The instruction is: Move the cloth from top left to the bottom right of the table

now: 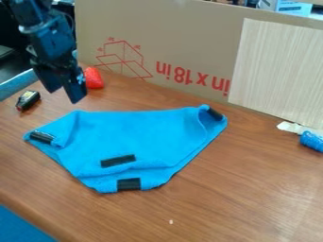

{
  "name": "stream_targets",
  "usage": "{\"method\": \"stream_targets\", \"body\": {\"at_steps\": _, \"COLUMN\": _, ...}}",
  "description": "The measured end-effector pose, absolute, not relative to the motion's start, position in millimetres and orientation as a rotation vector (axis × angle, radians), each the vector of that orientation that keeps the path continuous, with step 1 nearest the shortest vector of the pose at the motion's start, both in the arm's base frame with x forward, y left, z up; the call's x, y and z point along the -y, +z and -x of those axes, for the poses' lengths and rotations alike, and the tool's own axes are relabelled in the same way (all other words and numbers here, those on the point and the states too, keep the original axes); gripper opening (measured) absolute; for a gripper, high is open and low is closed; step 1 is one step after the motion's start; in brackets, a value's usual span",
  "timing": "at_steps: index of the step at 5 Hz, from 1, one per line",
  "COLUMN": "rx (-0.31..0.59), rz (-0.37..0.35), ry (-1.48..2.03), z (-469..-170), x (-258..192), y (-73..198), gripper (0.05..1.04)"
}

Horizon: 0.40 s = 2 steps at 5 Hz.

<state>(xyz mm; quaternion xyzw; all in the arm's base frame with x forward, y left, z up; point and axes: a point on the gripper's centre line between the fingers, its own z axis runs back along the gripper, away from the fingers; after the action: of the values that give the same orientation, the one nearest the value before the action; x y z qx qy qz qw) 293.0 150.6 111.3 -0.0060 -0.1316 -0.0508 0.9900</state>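
Note:
My gripper hangs at the upper left, above the table, with its two fingers apart and nothing between them. Below it and to its right, the bright blue cloth lies spread across the left and middle of the table. Black strips mark its left corner, right corner and front part. Its right corner is curled over, and folds run along the front edge. Gripper and cloth are apart.
A red object stands just behind the gripper, and a small black object lies at the left. Cardboard walls the back. A blue roll and a white scrap lie at the right edge.

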Motion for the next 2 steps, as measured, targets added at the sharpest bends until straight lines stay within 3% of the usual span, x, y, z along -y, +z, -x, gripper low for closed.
{"method": "stream_targets", "body": {"at_steps": 2, "rx": 0.343, "rz": 0.024, "ry": -0.093, "z": -309.8, "x": -145.5, "y": 80.7, "gripper": 1.0}}
